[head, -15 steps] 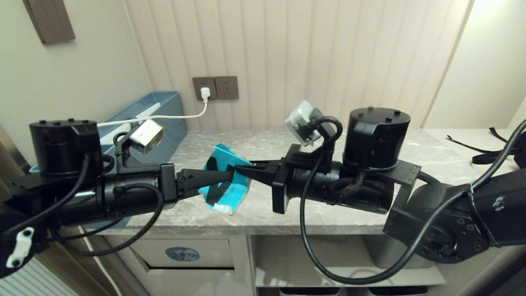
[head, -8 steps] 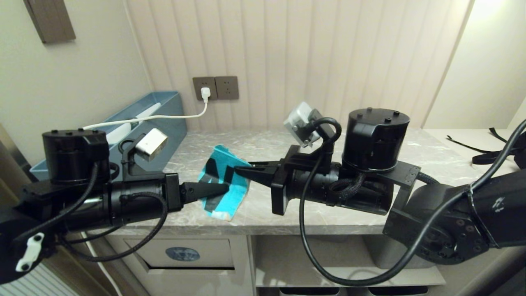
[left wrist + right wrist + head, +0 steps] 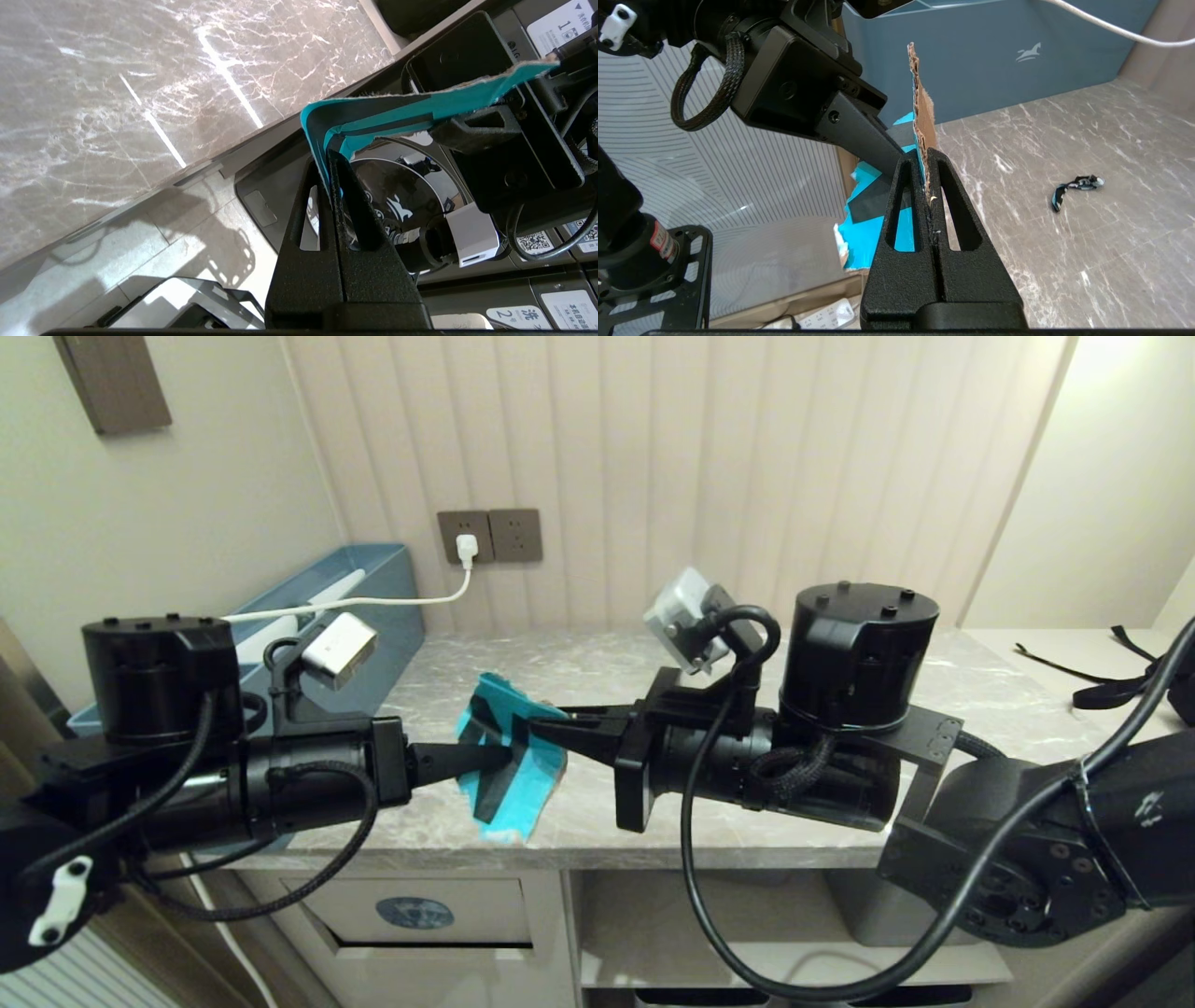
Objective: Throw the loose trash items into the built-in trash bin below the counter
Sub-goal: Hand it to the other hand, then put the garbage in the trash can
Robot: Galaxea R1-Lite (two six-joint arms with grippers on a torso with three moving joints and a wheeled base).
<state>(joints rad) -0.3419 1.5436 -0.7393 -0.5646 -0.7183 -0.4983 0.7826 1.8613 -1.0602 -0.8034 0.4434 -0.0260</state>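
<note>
A torn turquoise cardboard piece [image 3: 523, 793] with dark markings hangs above the counter's [image 3: 672, 821] front edge, pinched from both sides. My left gripper [image 3: 509, 756] is shut on its left part; in the left wrist view its jaws [image 3: 329, 156] clamp the bent cardboard [image 3: 420, 109]. My right gripper [image 3: 540, 723] is shut on the brown ragged edge, as the right wrist view [image 3: 927, 156] shows. A small twisted turquoise-and-dark scrap [image 3: 1076, 186] lies on the counter. The trash bin flap [image 3: 467, 905] with its blue oval sticker sits below the counter, under the left arm.
A large grey-blue box [image 3: 373, 588] stands at the counter's back left, with a white cable [image 3: 411, 602] running over it from the wall socket. Grey tubs [image 3: 868, 905] sit on shelves under the counter. A black strap [image 3: 1102, 686] lies at the far right.
My left gripper has closed on the cardboard, which is now bent and narrower between the two grippers. The right gripper has kept its grip and place.
</note>
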